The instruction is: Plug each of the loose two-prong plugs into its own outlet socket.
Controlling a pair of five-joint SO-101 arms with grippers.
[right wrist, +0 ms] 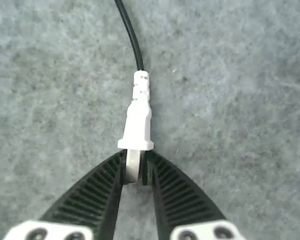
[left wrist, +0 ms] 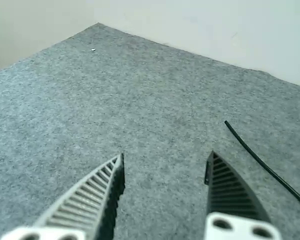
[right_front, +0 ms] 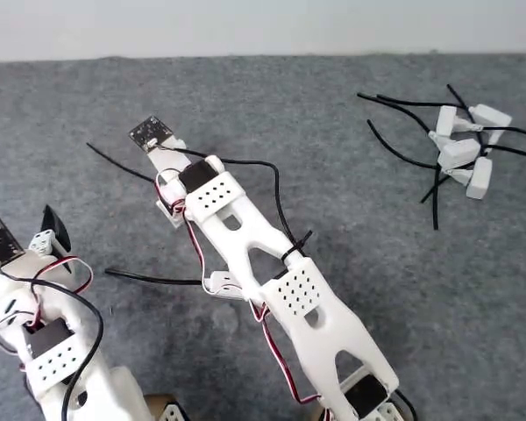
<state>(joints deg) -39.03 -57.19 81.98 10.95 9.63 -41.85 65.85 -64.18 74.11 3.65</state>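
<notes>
My right gripper (right wrist: 135, 172) is shut on the metal prong end of a white two-prong plug (right wrist: 138, 120), which lies on the grey carpet with its black cable (right wrist: 130, 35) running away from the fingers. From above, that arm's wrist (right_front: 171, 180) hangs over the plug, and the cable (right_front: 118, 162) trails out to the left. A white socket (right_front: 219, 282) lies under the same arm with its cable going left. My left gripper (left wrist: 165, 170) is open over bare carpet at the near left (right_front: 51, 235). A heap of white sockets and plugs (right_front: 463, 151) lies far right.
Grey carpet (right_front: 359, 237) covers the table up to a pale wall at the back. A thin black cable (left wrist: 265, 167) crosses the carpet beside my left gripper. Black leads (right_front: 403, 153) spread out from the far-right heap.
</notes>
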